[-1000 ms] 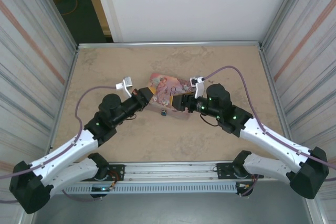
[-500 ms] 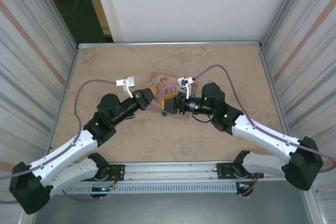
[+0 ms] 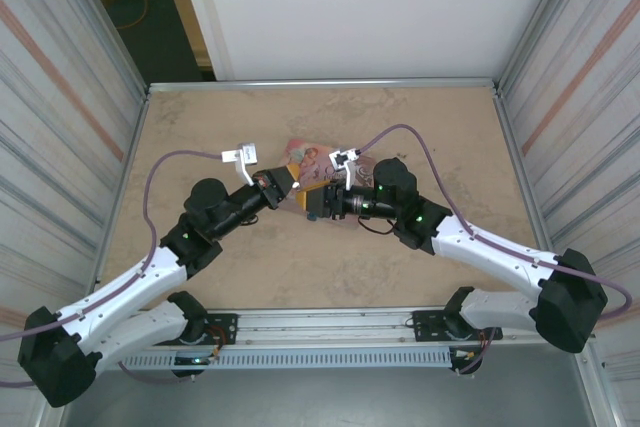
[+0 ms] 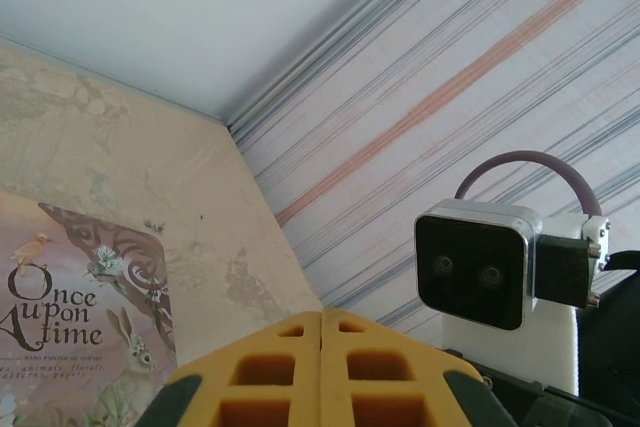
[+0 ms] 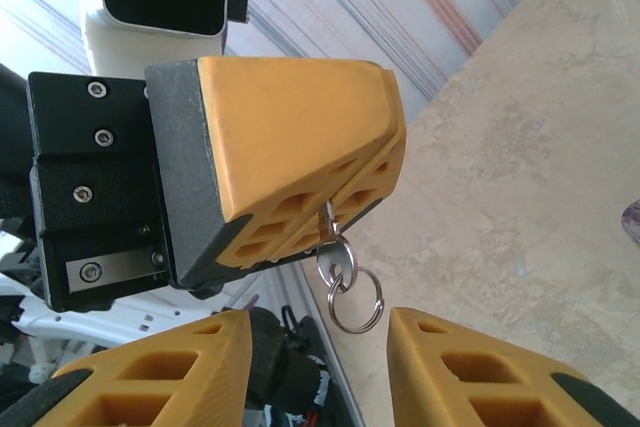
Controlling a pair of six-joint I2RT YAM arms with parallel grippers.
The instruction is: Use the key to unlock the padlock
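Note:
In the right wrist view, my left gripper's yellow fingers point(image 5: 300, 137) are shut on the key point(image 5: 335, 247), a small metal key pointing down out of their tips with a wire ring point(image 5: 357, 297) hanging from it. My right gripper point(image 5: 320, 332) stands open, its two fingertips on either side of the ring and just below it, not touching it. From above, the left gripper point(image 3: 296, 185) and right gripper point(image 3: 312, 202) meet tip to tip over the pink tin's near edge. The left gripper point(image 4: 321, 315) shows its fingers pressed together. The padlock is partly hidden.
The pink illustrated tin point(image 3: 315, 157) lies on the table behind the grippers, and its lid point(image 4: 70, 287) reads "Once Upon a Time". Striped side walls point(image 3: 60, 147) close in the table on both sides. The right arm's camera point(image 4: 472, 262) faces the left wrist.
My right arm has swung left, bringing its gripper up to the left gripper's tips, and its jaws have narrowed. The left arm has hardly moved.

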